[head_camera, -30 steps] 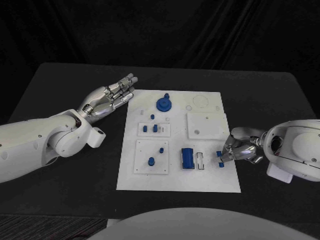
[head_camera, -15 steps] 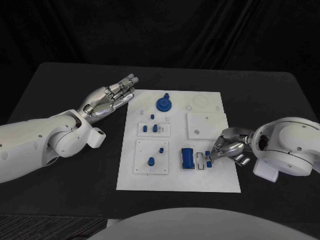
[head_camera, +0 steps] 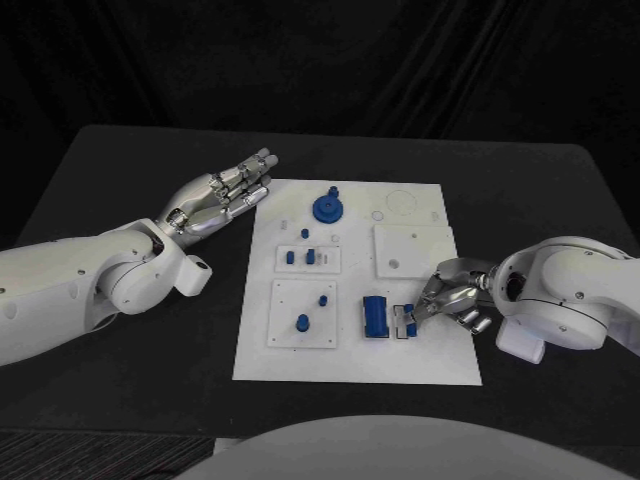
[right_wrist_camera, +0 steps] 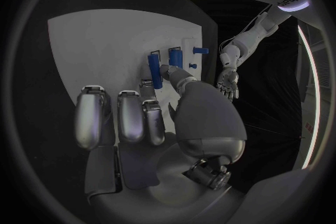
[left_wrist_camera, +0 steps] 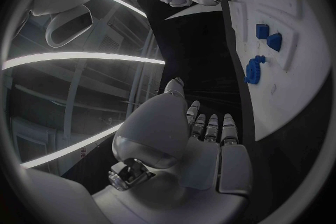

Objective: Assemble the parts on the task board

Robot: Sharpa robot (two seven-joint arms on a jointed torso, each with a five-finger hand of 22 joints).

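a small blue part (head_camera: 411, 319) is pinched in the right hand (head_camera: 447, 298) just above the slot beside the blue block (head_camera: 375, 315), near the right edge of the task board (head_camera: 428, 372) on the worktop. it should be kept upright, squared to the slot, then pressed down gently. the left hand (head_camera: 219, 198) is held open and empty beside the board.

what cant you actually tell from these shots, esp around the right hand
- Right hand, head view: its fingers cover the small blue part by the white slot, so contact or grip cannot be judged.
- Right wrist view: the thumb hides where that part meets the task board.
- Left wrist view: the right hand is too small at the rim to read.
- Head view: the board's small blue pegs are too small to tell seated from loose.
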